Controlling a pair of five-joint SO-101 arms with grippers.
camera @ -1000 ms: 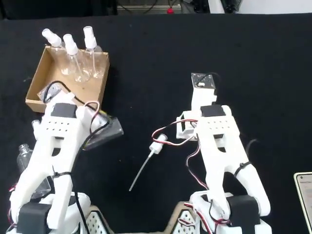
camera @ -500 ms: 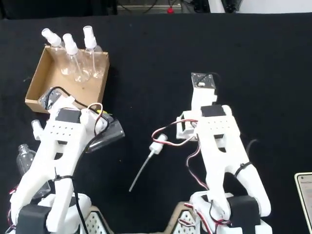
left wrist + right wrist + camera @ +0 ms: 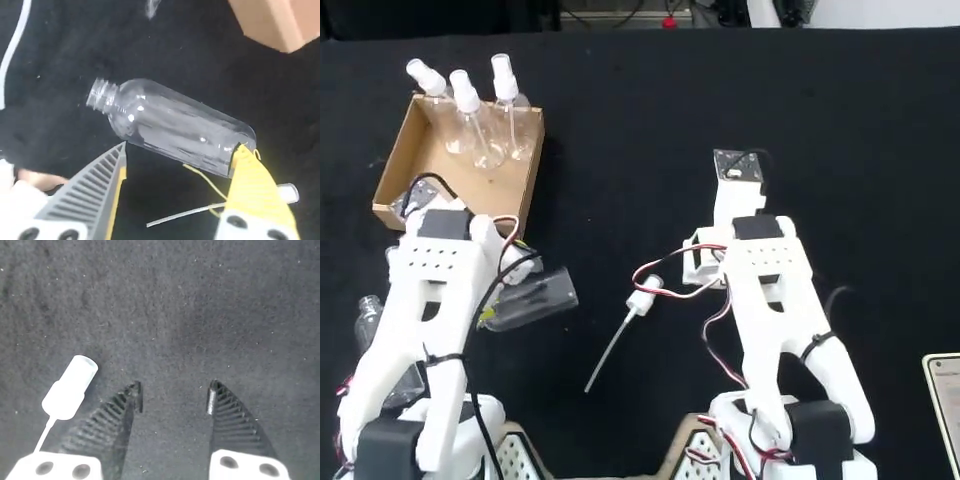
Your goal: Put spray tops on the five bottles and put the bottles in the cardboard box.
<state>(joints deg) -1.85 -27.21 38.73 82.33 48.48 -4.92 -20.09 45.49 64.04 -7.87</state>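
Note:
A clear bottle [image 3: 535, 294] without a top lies on its side on the black cloth. In the left wrist view this bottle [image 3: 170, 125] lies across the tips of my open left gripper [image 3: 180, 149], the yellow fingertip [image 3: 239, 152] at its base end. A white spray top [image 3: 642, 300] with a long tube lies mid-table. My right gripper [image 3: 175, 392] is open over bare cloth, with the spray top [image 3: 70, 387] just beside one finger. The cardboard box [image 3: 405, 170] at the far left holds three bottles [image 3: 480, 140] with spray tops on.
Another topless bottle [image 3: 365, 322] is near the left arm's base. A corner of the box [image 3: 270, 20] lies beyond the left gripper. A thin white tube [image 3: 185, 215] lies close to the yellow finger. Open cloth stretches to the right and the back.
The left arm shifted, and the clear bottle at its gripper moved nearer the table's front and turned more level. The right arm and the spray top stayed put.

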